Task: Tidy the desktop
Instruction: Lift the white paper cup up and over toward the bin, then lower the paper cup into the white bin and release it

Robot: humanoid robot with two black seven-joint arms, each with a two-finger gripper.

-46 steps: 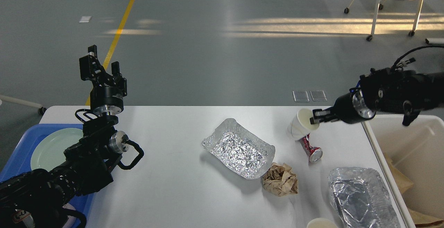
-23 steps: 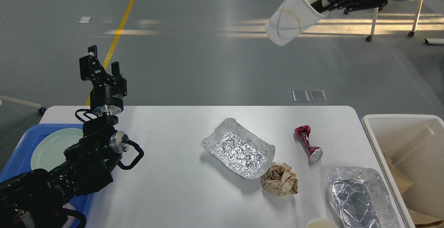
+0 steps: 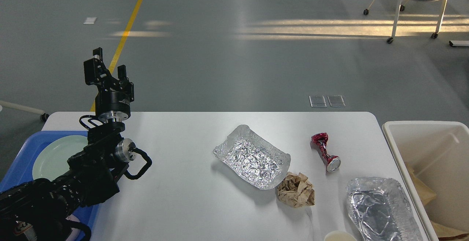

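**While the left tool waits, the rubbish lies far to its right**

Although the left tool (image 3: 106,71) stands raised above the far left corner of the bench (image 3: 183,197), fingers pointing to the far side, parted and holding nothing, every loose item lies well apart from it, on the right half. The right tool is out of view. A crushed red can (image 3: 325,151) lies with its long axis running from far-left to near-right, close to the off-white bin (image 3: 421,125) beside the right edge. A foil tray (image 3: 252,156) sits mid-bench, a brown paper ball (image 3: 296,189) just beside its near corner, and a second foil tray (image 3: 381,208) near the bin. Judging by position, the right arm is nearer to all of them. Bare surface between left tool and trays leaves open room
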